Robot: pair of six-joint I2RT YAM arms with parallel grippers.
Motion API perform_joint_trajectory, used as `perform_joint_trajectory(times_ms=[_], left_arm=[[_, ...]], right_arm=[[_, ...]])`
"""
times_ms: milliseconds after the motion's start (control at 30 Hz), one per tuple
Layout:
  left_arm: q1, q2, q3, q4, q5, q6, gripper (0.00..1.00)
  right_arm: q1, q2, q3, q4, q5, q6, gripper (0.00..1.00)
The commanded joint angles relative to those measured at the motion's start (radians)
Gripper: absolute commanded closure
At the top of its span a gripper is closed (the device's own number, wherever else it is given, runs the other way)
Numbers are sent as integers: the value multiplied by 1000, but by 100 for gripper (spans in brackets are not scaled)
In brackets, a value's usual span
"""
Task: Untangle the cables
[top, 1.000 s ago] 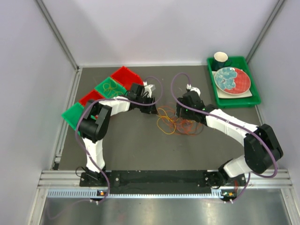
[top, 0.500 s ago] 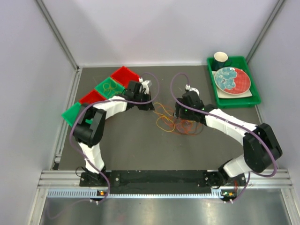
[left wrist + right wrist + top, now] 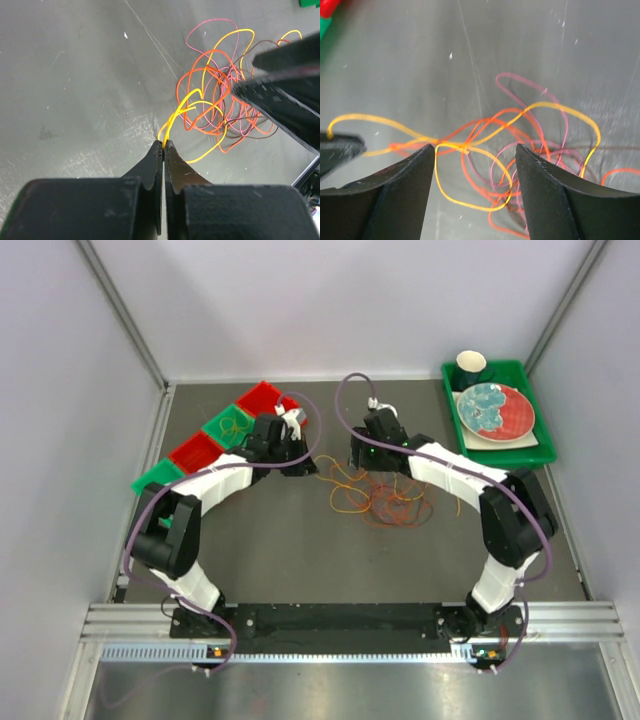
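The cables lie as a tangle of thin yellow, orange, pink and dark cords on the grey table. My left gripper sits at the tangle's left edge. In the left wrist view it is shut on a yellow cable that runs back into the tangle. My right gripper is open and hovers over the tangle's upper left. In the right wrist view its jaws stand wide apart above yellow and orange loops and hold nothing.
A row of red and green bins stands at the left; one green bin holds a yellow cord. A green tray with a plate and a cup stands at the back right. The two grippers are close together.
Both grippers have moved back and to the left. The left one has closed on the yellow cable and lifted it. The right one has shifted to the tangle's upper left.
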State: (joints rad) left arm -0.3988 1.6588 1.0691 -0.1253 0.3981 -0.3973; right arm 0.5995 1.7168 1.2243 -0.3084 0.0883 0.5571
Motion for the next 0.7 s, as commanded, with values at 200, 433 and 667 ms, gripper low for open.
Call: perform_joint_trajectory(times_ms=[200,433,667], left_arm=[[0,-19,9,-2,-4,0,100],[0,7,22,-8,13,-8,100],[0,7,9,3,25,-24,100]], right_arm=[[13,124,112,2,56,-207,43],[13,150,77,115,13,-260,46],[13,236,145,135,36,-266,59]])
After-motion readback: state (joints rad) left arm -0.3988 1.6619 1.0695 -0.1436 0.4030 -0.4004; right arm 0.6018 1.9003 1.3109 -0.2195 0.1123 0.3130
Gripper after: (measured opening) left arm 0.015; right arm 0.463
